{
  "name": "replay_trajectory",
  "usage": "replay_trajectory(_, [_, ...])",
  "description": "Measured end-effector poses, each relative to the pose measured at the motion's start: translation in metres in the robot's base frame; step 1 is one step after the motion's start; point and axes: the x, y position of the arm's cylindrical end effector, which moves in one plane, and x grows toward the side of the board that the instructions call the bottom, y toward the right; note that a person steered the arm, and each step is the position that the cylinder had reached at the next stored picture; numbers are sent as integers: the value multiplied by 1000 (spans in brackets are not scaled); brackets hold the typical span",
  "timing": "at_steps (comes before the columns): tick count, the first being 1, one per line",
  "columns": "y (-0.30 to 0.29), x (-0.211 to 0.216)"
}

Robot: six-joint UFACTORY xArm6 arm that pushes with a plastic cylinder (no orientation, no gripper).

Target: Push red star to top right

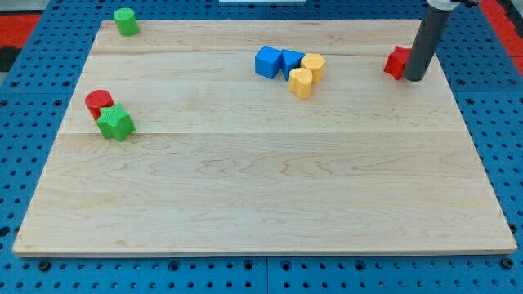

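The red star (397, 62) lies near the board's top right corner, partly hidden behind my rod. My tip (414, 78) rests on the board right against the star's right side, slightly below it. The rod rises toward the view's top right.
A blue cube (267, 61), a second blue block (290, 60) and two yellow blocks (313, 64) (301, 82) cluster at top centre. A red cylinder (99, 103) touches a green star (116, 122) at the left. A green cylinder (126, 21) sits at the top left corner. The wooden board (270, 188) lies on a blue pegboard.
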Motion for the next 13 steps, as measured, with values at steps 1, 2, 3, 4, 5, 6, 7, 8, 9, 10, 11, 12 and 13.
replay_trajectory(1, [-4, 1])
replay_trajectory(2, [-21, -5])
replay_trajectory(3, [-39, -18])
replay_trajectory(4, [-40, -39])
replay_trajectory(5, [-26, -55])
replay_trajectory(6, [-14, -61])
replay_trajectory(7, [-3, -56])
replay_trajectory(8, [27, -59])
replay_trajectory(9, [33, -61])
replay_trajectory(10, [29, -60])
replay_trajectory(11, [26, -60])
replay_trajectory(12, [26, -67])
replay_trajectory(13, [26, -76])
